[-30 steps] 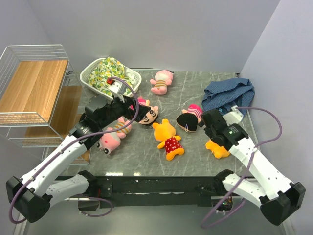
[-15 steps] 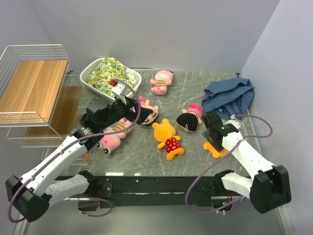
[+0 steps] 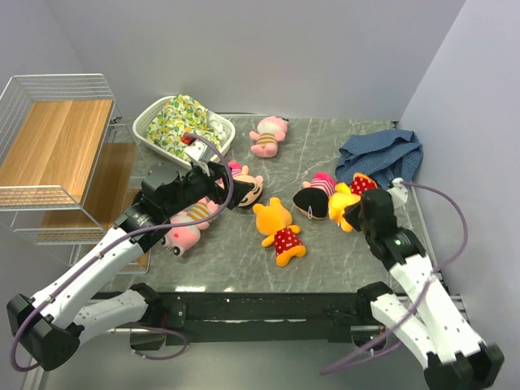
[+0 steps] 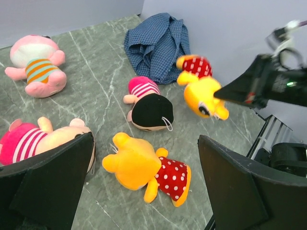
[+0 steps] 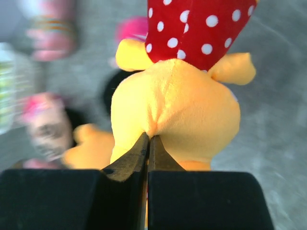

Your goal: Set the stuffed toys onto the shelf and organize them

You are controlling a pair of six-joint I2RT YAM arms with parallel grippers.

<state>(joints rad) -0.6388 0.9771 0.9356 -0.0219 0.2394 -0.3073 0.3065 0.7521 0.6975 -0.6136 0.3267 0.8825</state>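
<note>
At right centre of the top view, a yellow-orange bear (image 3: 349,195) is gripped by its head in the closed jaws of the right gripper (image 5: 147,143), raised off the marble worktop (image 3: 244,268). The left gripper (image 3: 216,180), jaws spread wide, is poised over a pink striped doll (image 3: 244,185). The shelf (image 3: 57,138) is seen at upper left.

This is a robotics test cell. Plain pale walls (image 3: 284,49) are enclosing a grey marbled bench (image 3: 236,252) at its far and right edges. A left arm (image 3: 89,268) and a right arm (image 3: 422,284) are standing bolted to a black rail (image 3: 260,309) along the near edge, and purple cables (image 3: 465,223) are looping from them.
</note>
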